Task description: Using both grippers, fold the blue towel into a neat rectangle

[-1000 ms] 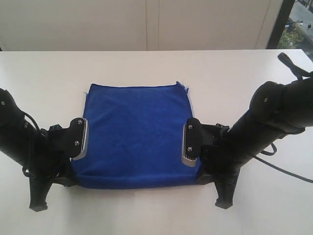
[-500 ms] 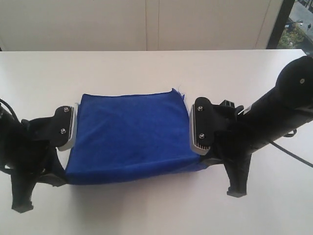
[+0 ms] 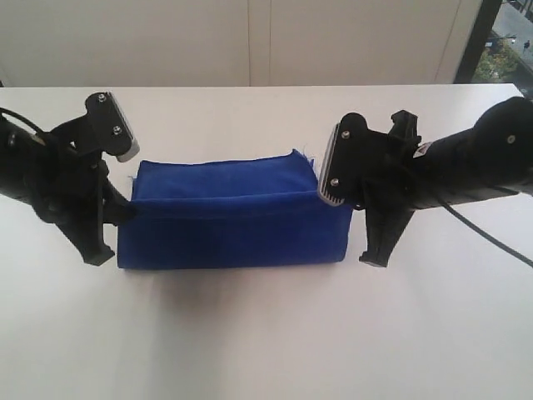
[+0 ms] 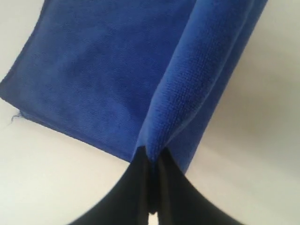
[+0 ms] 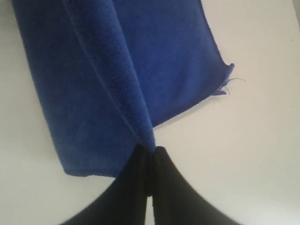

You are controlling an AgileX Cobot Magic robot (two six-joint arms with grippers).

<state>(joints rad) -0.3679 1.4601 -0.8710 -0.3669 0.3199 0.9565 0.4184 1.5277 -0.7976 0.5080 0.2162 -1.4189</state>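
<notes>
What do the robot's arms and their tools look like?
The left arm and right arm are black and thick, with rounded joints. The left tool and right tool each have two flat black fingers that narrow to the tips. Light grey pads with small screws sit on them. A thin black cable trails from the right arm.

Our left arm [image 3: 37, 175] and right arm [image 3: 475, 167] reach in from opposite sides, forearms close to level and wrists turned inward to face each other. Our left hand [image 4: 150, 157] has its two black fingers pressed together, nipping a raised fold of the blue towel [image 3: 233, 225] at the very tips. Our right hand [image 5: 149, 151] mirrors it across the gap, fingers closed tight on the fold's other end.
</notes>
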